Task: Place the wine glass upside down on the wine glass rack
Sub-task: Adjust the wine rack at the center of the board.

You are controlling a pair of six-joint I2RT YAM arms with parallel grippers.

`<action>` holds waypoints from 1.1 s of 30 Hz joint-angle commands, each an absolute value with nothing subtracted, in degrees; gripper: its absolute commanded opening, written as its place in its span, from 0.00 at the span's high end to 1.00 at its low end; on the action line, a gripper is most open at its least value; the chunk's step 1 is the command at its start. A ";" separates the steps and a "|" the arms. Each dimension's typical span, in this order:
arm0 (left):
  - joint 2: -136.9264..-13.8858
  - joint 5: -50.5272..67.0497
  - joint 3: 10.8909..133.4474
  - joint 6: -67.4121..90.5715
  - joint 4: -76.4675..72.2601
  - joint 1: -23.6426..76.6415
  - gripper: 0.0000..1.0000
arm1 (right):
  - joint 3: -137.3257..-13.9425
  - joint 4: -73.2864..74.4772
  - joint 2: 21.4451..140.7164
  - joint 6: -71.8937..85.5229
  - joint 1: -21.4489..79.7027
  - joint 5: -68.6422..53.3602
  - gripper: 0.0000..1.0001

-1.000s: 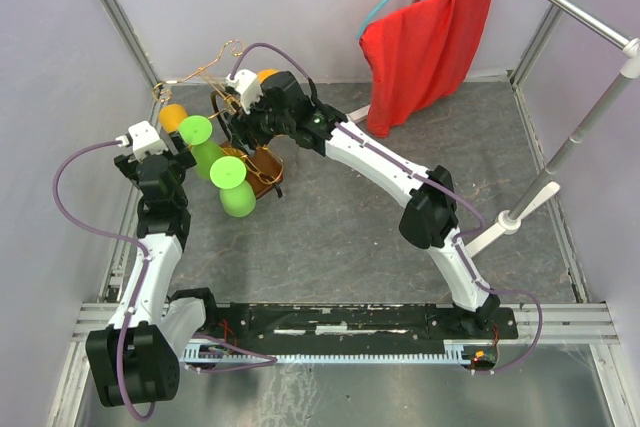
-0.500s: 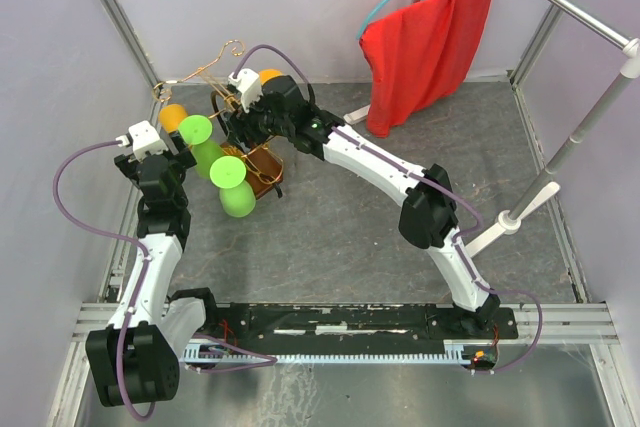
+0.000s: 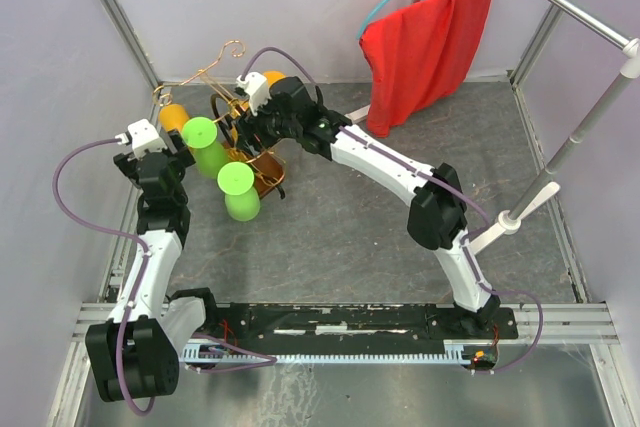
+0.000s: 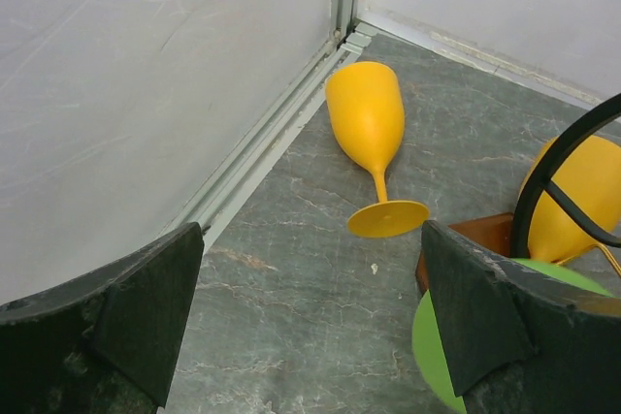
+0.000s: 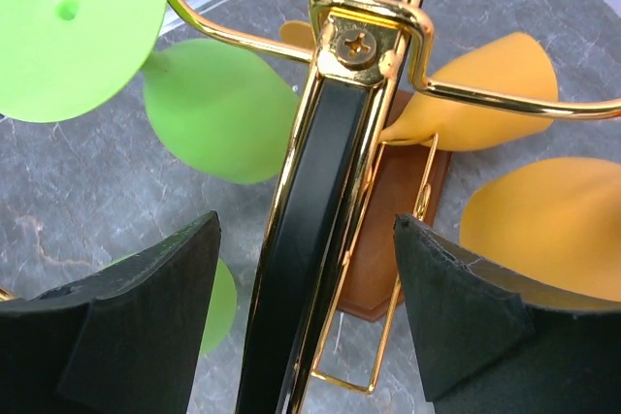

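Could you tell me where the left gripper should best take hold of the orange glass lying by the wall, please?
Probably the bowl, from above, with the fingers straddling it across its length. The glass lies on its side, mouth away from and foot toward the open left gripper. The thin stem is best left free for sliding onto the rack.

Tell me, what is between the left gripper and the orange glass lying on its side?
Only bare grey tabletop lies between the left gripper and the orange glass, seen in the left wrist view.
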State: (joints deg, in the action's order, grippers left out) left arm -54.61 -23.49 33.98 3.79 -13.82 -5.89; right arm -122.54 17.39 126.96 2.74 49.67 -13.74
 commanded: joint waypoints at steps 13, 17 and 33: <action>-54.52 -22.33 36.39 4.29 -16.31 -5.58 0.01 | -116.21 28.23 121.69 -0.46 50.00 -16.00 0.22; -54.32 -22.42 36.39 4.64 -15.93 -5.58 0.01 | -117.19 27.95 122.08 -0.44 50.01 -15.83 0.22; -55.45 -22.50 37.22 6.22 -15.91 -5.55 0.01 | -125.57 28.17 124.61 -1.22 49.99 -14.56 0.22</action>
